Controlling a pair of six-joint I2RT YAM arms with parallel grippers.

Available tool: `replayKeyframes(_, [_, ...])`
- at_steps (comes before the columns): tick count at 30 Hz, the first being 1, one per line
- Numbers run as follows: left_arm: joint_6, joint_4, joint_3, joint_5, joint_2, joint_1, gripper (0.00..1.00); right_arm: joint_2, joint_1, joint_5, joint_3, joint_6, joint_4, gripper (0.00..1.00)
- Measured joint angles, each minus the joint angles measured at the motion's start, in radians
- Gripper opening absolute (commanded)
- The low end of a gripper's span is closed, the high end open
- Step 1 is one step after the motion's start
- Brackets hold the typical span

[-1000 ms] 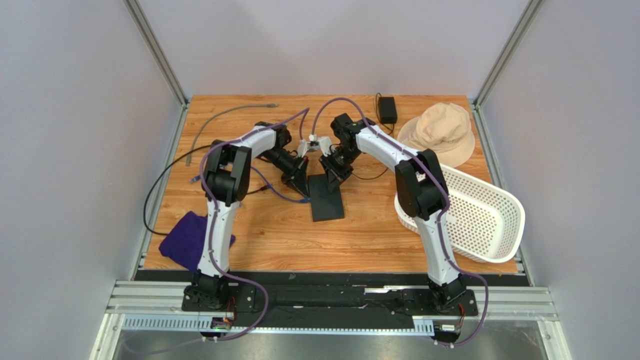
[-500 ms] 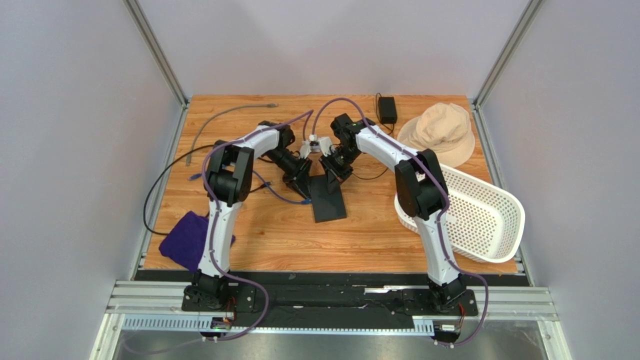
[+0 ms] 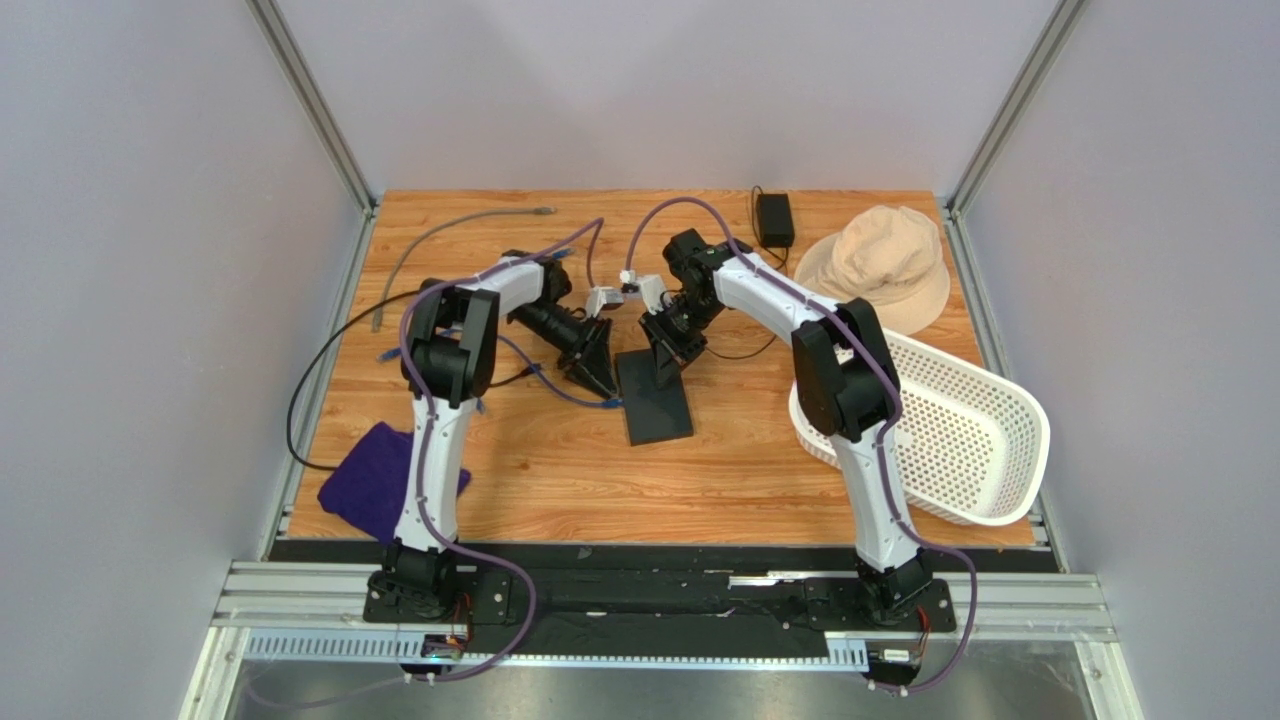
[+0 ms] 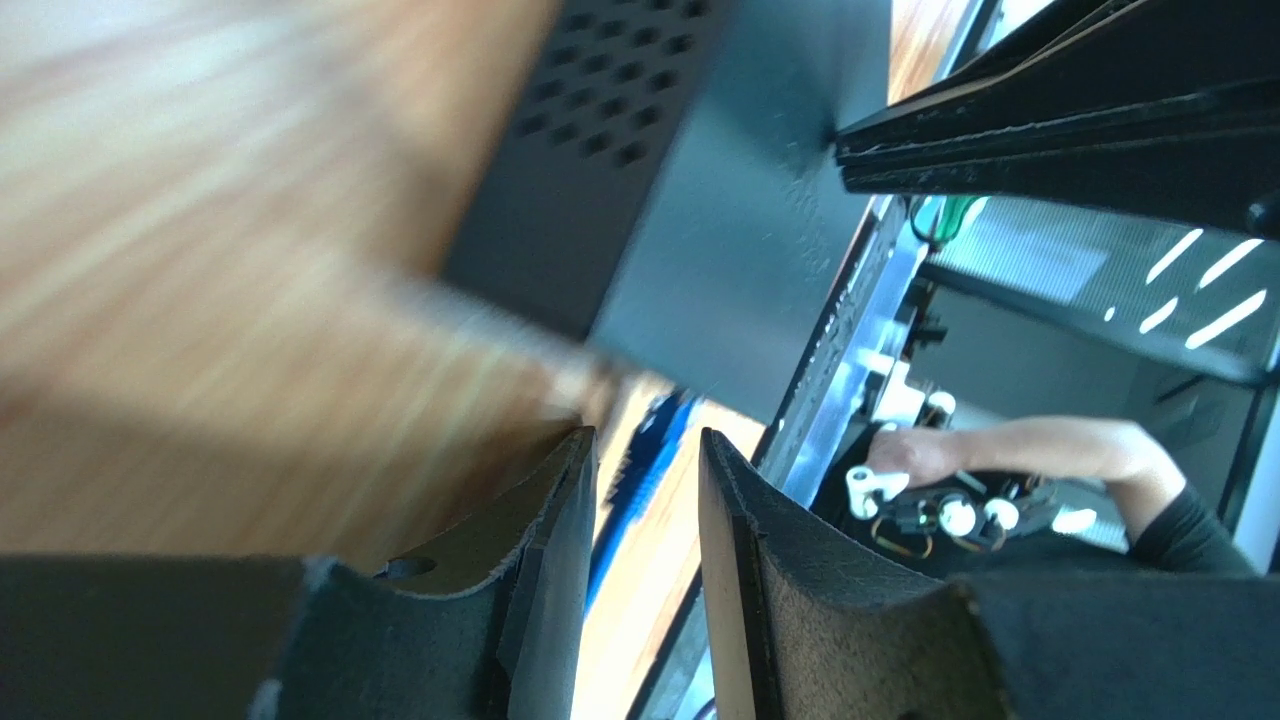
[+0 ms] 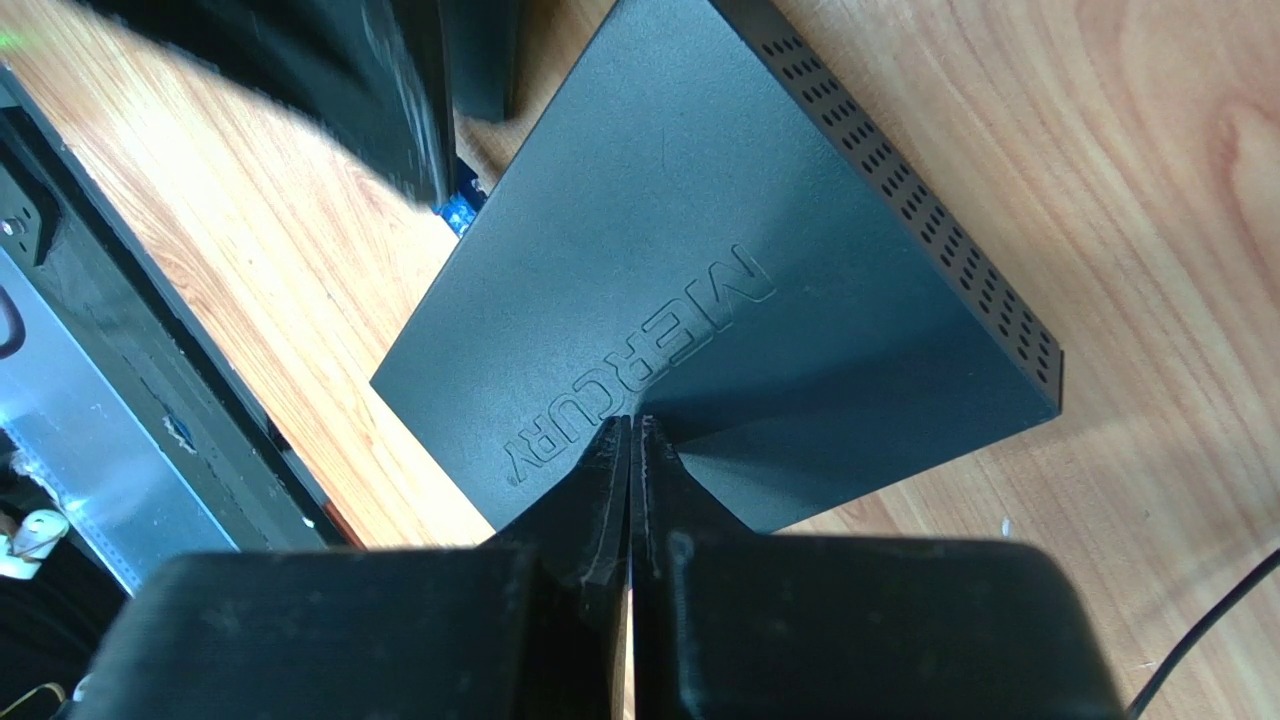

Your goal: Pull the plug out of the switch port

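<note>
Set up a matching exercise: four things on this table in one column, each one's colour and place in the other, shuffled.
Things:
1. switch
2. hat
3. basket
4. cloth

Colour and place:
A. white, right side
B. purple, near left corner
C. beige, far right
D. black, centre

Pairs: 1-D, 2-C, 3-A, 4-B

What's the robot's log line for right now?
left jaws: parted beside switch | right jaws: shut, resting on switch top | blue cable: near left jaws
</note>
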Motion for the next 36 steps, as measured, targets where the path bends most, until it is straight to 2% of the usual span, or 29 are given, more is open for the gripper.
replayKeyframes(6, [0.019,-0.009,-0.001,0.0,0.0,-0.057,0.41,-0.001,0.0,-0.002,-0.002,0.0,-0.004,0.0])
replayKeyframes(16, [0.042,-0.019,-0.005,0.021,0.007,-0.057,0.42,-0.001,0.0,-0.003,-0.002,0.001,-0.008,0.0])
replayKeyframes(26, [0.171,-0.108,0.013,0.092,0.053,-0.057,0.39,0.0,0.0,-0.004,-0.002,0.001,-0.026,0.0])
replayKeyframes(31, [0.171,-0.099,0.007,0.09,0.053,-0.057,0.33,0.0,0.0,-0.005,-0.002,0.001,-0.027,0.0])
replayKeyframes(34, [0.152,-0.083,-0.005,0.089,0.053,-0.057,0.22,0.001,0.0,-0.006,-0.002,0.001,-0.031,0.0])
replayKeyframes(36, [0.127,-0.07,-0.012,0.083,0.052,-0.057,0.18,0.002,0.0,-0.008,-0.002,0.001,-0.031,0.0])
